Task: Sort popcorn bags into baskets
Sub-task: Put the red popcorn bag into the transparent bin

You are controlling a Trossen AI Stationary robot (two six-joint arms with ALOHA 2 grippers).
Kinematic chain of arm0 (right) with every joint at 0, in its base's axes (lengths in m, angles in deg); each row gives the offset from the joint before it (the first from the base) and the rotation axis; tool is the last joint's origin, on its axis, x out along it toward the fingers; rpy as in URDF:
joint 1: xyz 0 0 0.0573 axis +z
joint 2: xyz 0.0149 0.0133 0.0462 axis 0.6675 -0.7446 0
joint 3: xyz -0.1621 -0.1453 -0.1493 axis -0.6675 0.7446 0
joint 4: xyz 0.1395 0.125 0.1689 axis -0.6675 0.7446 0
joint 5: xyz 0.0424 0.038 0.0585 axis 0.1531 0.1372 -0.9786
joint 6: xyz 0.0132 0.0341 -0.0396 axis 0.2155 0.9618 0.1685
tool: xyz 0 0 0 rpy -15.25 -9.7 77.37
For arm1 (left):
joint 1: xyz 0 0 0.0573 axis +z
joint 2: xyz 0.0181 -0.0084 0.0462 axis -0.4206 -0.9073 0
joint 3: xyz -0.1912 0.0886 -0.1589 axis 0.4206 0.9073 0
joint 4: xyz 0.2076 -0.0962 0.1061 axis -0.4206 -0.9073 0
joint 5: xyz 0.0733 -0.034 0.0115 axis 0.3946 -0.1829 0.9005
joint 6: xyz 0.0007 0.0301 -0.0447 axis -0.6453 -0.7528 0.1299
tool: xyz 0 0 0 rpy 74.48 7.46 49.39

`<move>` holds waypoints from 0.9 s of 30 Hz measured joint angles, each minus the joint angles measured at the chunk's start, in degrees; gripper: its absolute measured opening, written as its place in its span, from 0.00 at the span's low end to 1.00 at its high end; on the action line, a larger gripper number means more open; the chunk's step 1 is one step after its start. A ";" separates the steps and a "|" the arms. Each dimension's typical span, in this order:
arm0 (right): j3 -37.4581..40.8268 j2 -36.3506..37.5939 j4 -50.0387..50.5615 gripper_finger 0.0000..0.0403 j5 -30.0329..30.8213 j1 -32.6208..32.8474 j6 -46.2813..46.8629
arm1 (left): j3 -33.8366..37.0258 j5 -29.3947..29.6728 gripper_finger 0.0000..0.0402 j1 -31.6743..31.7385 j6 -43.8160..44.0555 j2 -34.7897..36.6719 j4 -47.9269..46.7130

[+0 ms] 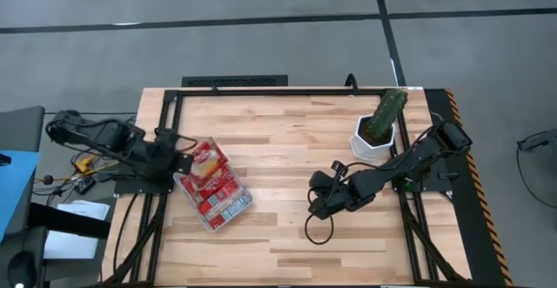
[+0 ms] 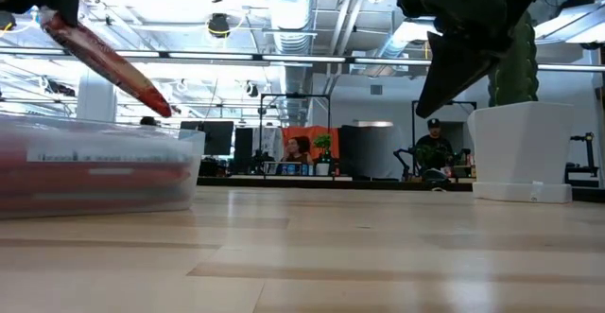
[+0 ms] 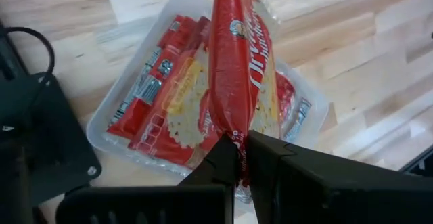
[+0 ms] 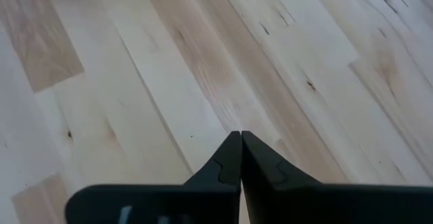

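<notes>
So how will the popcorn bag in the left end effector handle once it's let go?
Pinched by one end, the popcorn bag stays straight, so probably fairly stiff and light. Its film looks glossy, so maybe slippery. Released by the left end effector, it should flop flat into the tub.

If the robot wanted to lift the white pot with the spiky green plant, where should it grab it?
Probably by the white pot's outer walls, coming in level from the open table side toward the middle. The tall green cactus-like plant fills the top, so reaching down from above would hit it. The right end effector, now shut and empty over bare wood, is the nearer one.
</notes>
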State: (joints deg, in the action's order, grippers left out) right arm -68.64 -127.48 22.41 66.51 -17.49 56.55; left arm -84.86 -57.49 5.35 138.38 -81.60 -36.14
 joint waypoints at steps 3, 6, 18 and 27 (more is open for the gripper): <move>0.00 0.00 0.05 0.04 -0.03 0.00 -0.06 | 1.57 3.46 0.00 -4.52 5.15 1.08 -0.14; 0.00 0.00 0.11 0.03 -0.03 -0.02 -0.34 | 3.77 3.55 0.00 -7.91 8.22 1.41 0.25; 0.00 0.00 0.15 0.08 -0.04 -0.02 -0.66 | 11.39 4.10 0.05 -14.70 16.15 1.48 1.66; 0.00 0.00 0.18 0.05 -0.07 -0.02 -1.74 | 15.27 1.26 0.39 -14.59 14.08 1.48 7.45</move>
State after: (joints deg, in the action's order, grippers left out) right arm -68.64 -127.48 22.59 66.44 -17.51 54.81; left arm -69.60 -56.23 -9.24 152.46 -80.12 -28.68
